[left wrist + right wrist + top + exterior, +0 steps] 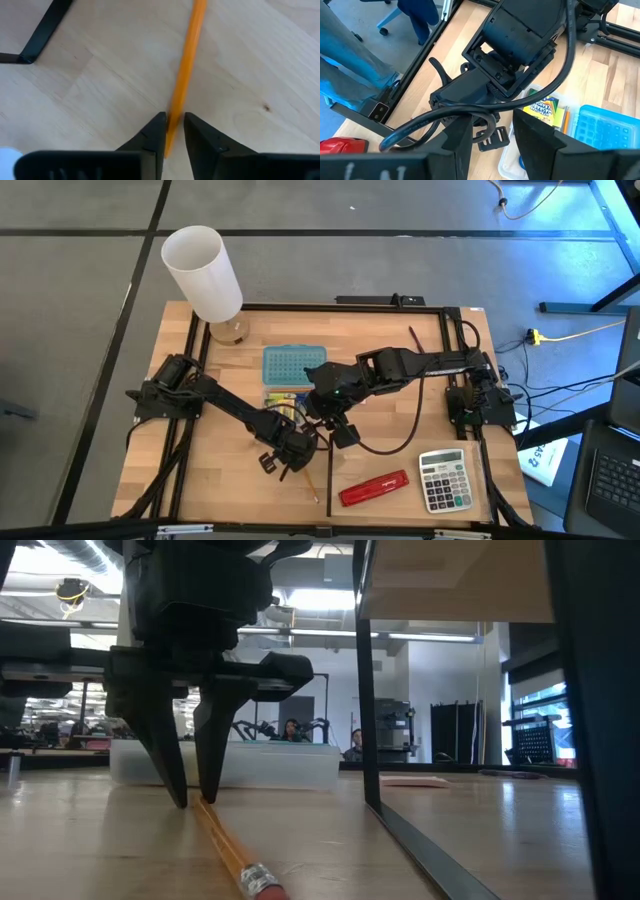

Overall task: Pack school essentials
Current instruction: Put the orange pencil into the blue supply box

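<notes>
The left gripper [173,131] stands point-down on the wooden surface [390,435], its 2 jaws narrowed around an orange pencil [186,75] that lies flat between them. In the left wrist view both fingertips [156,131] sit just beside the pencil's shaft, 1 on each side, with slivers of gap showing, so the jaws are nearly clenched on it but a firm grasp cannot be confirmed. The low view shows the same gripper [192,795] with its tips down on the surface and the pencil [228,852] running out from between them, its pink eraser end toward the camera. In the high view this gripper [287,455] is just in front of the clear tray [274,395], which holds the crayon box [284,396]; a blue lid [293,363] lies beyond that. The right gripper [340,430] hangs just beside the left one, over the tray's near edge; in its wrist view its jaws stand apart around nothing, with the left arm's wrist directly ahead of them and the crayon box [543,108] and blue lid [605,131] off to 1 side. A red stapler [373,488] and a grey calculator [444,479] rest on the surface on the right gripper's side. A white lamp [204,275] stands well beyond both grippers.
</notes>
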Available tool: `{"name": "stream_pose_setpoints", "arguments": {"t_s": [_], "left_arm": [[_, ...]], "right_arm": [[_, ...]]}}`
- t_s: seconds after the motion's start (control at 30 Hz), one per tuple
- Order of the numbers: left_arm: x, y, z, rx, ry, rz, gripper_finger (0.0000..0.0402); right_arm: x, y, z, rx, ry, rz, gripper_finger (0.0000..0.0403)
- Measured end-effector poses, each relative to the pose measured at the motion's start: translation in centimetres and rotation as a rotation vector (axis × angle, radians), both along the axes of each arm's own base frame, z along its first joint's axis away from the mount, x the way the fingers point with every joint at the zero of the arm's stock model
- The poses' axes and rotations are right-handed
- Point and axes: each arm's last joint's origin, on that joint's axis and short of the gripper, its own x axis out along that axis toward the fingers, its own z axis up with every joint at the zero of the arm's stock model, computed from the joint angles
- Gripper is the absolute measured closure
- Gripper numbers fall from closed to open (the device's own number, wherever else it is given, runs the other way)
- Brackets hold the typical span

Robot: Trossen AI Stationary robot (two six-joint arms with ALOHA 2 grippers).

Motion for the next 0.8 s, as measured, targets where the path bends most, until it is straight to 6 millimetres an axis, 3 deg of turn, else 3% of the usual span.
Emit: {"name": "stream_pose_setpoints", "arguments": {"t_s": [0.37, 0.63, 0.8], "left_arm": [[-0.04, -0.17, -0.12, 0.002, 0.004, -0.003, 0.0345], [-0.11, -0.17, -0.17, 0.002, 0.012, 0.001, 0.0384], [-0.13, -0.16, -0.21, 0.003, 0.013, 0.001, 0.0387]], "right_arm": [[0.0, 0.0, 0.0, 0.0, -0.001, 0.001, 0.0261], [0.01, 0.0, 0.01, 0.001, -0.002, 0.0, 0.0261], [0.01, 0.0, 0.01, 0.0, -0.002, 0.0, 0.0261]]}}
